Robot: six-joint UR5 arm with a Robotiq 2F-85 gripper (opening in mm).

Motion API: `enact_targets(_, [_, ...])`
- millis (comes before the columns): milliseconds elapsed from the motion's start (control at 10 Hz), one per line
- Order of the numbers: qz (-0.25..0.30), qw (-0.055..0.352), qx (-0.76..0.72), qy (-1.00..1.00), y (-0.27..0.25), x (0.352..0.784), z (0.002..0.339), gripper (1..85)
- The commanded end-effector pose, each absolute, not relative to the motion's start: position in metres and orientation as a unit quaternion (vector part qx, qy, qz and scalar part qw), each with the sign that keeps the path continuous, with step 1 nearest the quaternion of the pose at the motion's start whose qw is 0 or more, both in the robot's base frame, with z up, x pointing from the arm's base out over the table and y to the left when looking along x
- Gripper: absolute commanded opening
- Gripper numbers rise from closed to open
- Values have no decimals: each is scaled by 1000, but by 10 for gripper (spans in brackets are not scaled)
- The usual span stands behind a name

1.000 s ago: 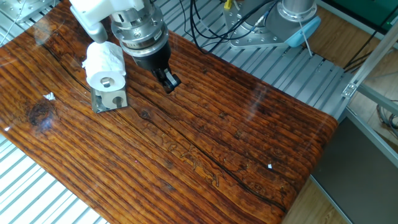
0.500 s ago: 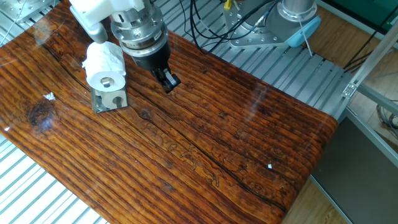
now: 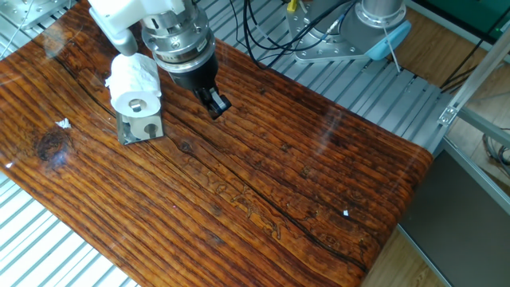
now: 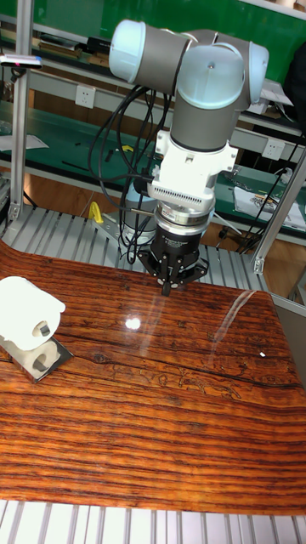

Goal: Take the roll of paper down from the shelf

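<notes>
The roll of paper (image 3: pixel 134 83), white and quilted with its hollow core facing the camera, rests on top of the shelf (image 3: pixel 142 126), a small shiny metal plate that mirrors the roll's end and its core. In the tall fixed view the roll of paper (image 4: pixel 27 313) and the shelf (image 4: pixel 38 357) sit at the far left of the table. My gripper (image 3: pixel 217 105) hangs to the right of the roll, apart from it, its black fingers close together with nothing between them. Its tip (image 4: pixel 167 289) points down well above the wood.
The glossy wooden table (image 3: pixel 263 183) has small white specks on it. Ribbed metal plates (image 3: pixel 374 88) border it at the back and front left. Cables (image 3: pixel 271 32) and the arm's base (image 3: pixel 362 36) stand behind the table.
</notes>
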State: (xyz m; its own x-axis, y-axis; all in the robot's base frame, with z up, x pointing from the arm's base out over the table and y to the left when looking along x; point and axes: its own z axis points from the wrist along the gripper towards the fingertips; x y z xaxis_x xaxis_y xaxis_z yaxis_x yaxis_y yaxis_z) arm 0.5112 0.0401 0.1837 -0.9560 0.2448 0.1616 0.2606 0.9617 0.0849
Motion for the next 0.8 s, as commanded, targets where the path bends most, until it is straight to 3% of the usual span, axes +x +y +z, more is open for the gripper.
enact_targets(0, [-63,72,-130,-987,43,512,183,10])
enact_targets(700, [-69,72,-132,-986,46,512,182,10])
